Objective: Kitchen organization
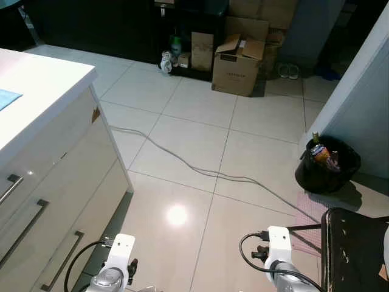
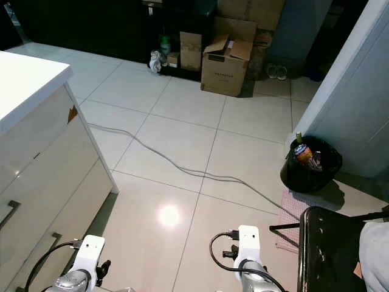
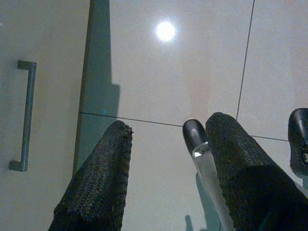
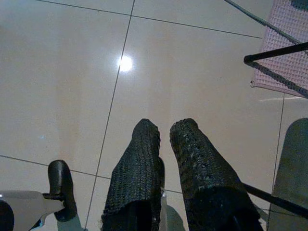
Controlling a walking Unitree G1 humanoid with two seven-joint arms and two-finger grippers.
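Both arms hang low over the tiled floor (image 1: 200,128). The left gripper (image 3: 168,134) has its fingers spread wide and empty beside the white desk (image 1: 36,79); the right gripper (image 4: 166,130) has its fingers nearly closed, holding nothing. A black trash bin (image 1: 328,167) stands by the wall.

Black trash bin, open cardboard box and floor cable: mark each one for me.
black trash bin (image 1: 327,176), left eye view, front wall.
open cardboard box (image 1: 234,76), left eye view, front face.
floor cable (image 1: 182,162), left eye view, mid-run across the tiles.
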